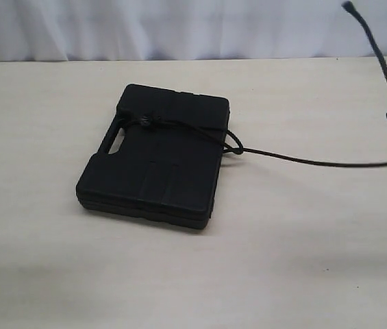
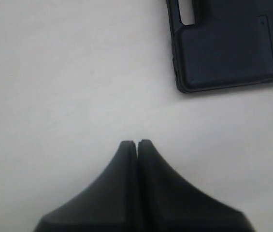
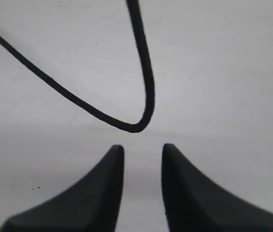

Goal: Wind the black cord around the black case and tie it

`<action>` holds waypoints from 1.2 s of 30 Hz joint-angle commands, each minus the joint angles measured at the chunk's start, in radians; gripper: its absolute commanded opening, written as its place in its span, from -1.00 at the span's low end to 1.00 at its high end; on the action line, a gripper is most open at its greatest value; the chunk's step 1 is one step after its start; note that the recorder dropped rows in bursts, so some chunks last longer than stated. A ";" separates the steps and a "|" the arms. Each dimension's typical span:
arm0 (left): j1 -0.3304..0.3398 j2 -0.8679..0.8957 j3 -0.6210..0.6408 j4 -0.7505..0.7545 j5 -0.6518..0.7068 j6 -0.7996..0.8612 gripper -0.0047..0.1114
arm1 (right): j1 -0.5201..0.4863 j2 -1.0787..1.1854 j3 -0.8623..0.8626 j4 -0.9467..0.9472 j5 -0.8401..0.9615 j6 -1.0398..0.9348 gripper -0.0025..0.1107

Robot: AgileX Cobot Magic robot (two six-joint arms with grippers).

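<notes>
Cord (image 3: 135, 128): tail runs from case (image 1: 155, 168) to a bend just before right gripper (image 3: 143, 146), parted, empty; left gripper (image 2: 137, 141) closed, empty.

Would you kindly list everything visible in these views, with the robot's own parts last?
black case: one, matte black, flat on the table, mid-scene.
black cord: one, black, knotted on the case's top, crossing it, then trailing over the table toward the right hand.
table: one, pale beige, under everything.
backdrop: one, white, behind the table.
left hand: one, black, shut, empty, near a corner of the case.
right hand: one, black, open, with a bend of the cord just ahead of its fingertips, not gripped.
</notes>
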 commanded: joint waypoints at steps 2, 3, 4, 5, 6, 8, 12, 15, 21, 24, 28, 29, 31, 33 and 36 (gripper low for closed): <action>-0.002 -0.115 0.074 -0.025 -0.041 -0.005 -0.92 | -0.002 -0.067 0.039 -0.021 -0.001 0.060 -0.05; -0.002 -0.150 0.088 -0.046 -0.063 -0.003 -0.92 | 0.001 -0.081 0.048 0.000 0.004 0.050 -0.09; -0.002 -0.176 0.105 -0.062 -0.082 0.001 -0.92 | 0.001 -0.093 0.056 0.016 0.006 0.039 -0.15; -0.002 -0.206 0.121 -0.083 -0.103 0.014 -0.92 | 0.001 -0.106 0.067 0.025 0.006 0.032 -0.26; -0.002 -0.254 0.151 -0.121 -0.139 0.034 -0.92 | 0.001 -0.130 0.088 0.025 0.000 0.027 -0.40; -0.002 -0.336 0.205 -0.182 -0.213 0.092 -0.92 | 0.001 -0.176 0.132 0.025 -0.033 0.027 -0.73; -0.002 -0.537 0.342 -0.275 -0.450 0.163 -0.92 | 0.001 -0.349 0.274 0.025 -0.205 0.027 -0.88; -0.002 -0.691 0.443 -0.340 -0.624 0.177 -0.92 | 0.001 -0.529 0.384 0.065 -0.387 -0.005 -0.88; -0.002 -0.903 0.589 -0.385 -0.885 0.186 -0.92 | 0.001 -0.875 0.623 0.278 -0.813 -0.194 -0.88; -0.002 -0.898 0.647 -0.388 -1.029 0.177 -0.92 | 0.001 -0.943 0.765 0.281 -1.095 -0.258 -0.88; -0.002 -0.875 0.674 -0.388 -1.043 0.174 -0.92 | 0.001 -0.969 0.902 0.312 -1.330 -0.258 -0.88; -0.002 -0.875 0.674 -0.388 -1.038 0.174 -0.92 | 0.001 -0.974 0.915 0.337 -1.329 -0.258 -0.88; -0.002 -0.875 0.674 -0.388 -1.035 0.174 -0.92 | 0.001 -0.986 0.943 0.397 -1.329 -0.258 -0.88; -0.002 -0.875 0.674 -0.388 -1.035 0.174 -0.92 | 0.001 -0.988 0.973 0.422 -1.329 -0.258 -0.88; -0.002 -0.875 0.674 -0.388 -1.035 0.174 -0.92 | 0.001 -0.988 0.983 0.422 -1.326 -0.258 -0.88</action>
